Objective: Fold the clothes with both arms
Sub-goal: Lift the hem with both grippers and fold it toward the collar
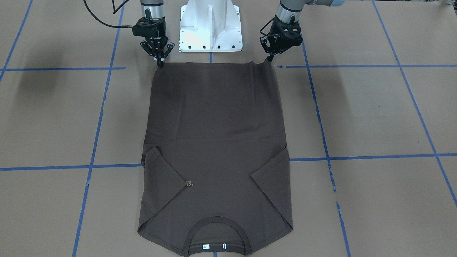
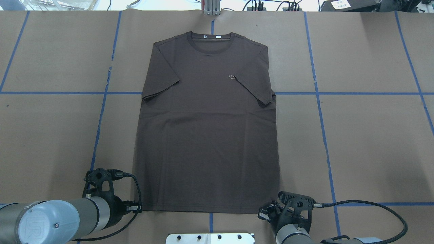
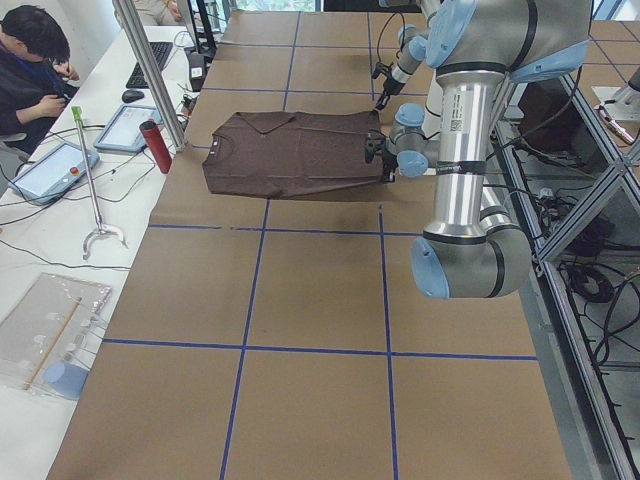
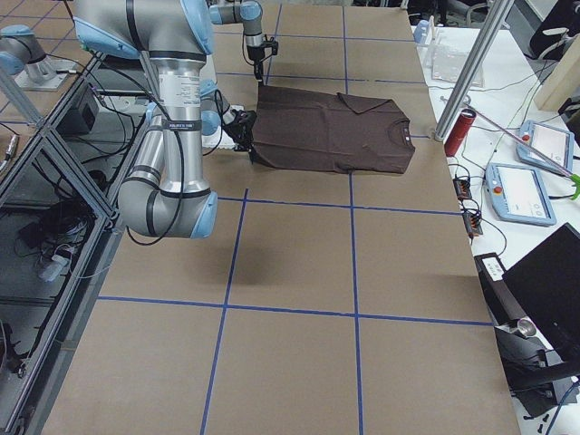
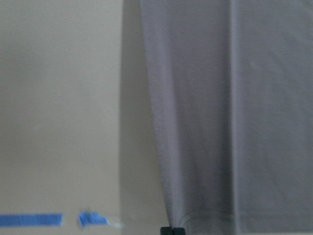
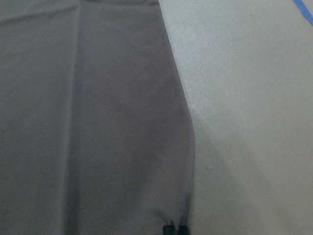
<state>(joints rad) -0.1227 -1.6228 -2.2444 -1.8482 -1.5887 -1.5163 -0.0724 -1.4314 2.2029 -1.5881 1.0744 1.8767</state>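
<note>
1. A brown paper table (image 2: pixel 373 135) with blue tape lines (image 2: pixel 339 92).
2. The T-shirt (image 2: pixel 206 142) lies flat mid-table, hem by the robot's edge.
3. The left gripper (image 1: pixel 269 60) and right gripper (image 1: pixel 159 63) each pinch a hem corner.
4. Its chest letters (image 2: pixel 232 76) are too tiny to read.

Pedestal (image 1: pixel 210 25) stands between left tool (image 1: pixel 270 59) and right tool (image 1: pixel 159 64).

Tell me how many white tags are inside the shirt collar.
2, side by side inside the T-shirt collar: a wider tag toward the robot's right, a narrow tag toward its left.

One T-shirt (image 1: pixel 217 142), two claws (image 1: pixel 159 61) (image 1: pixel 270 58)
</note>
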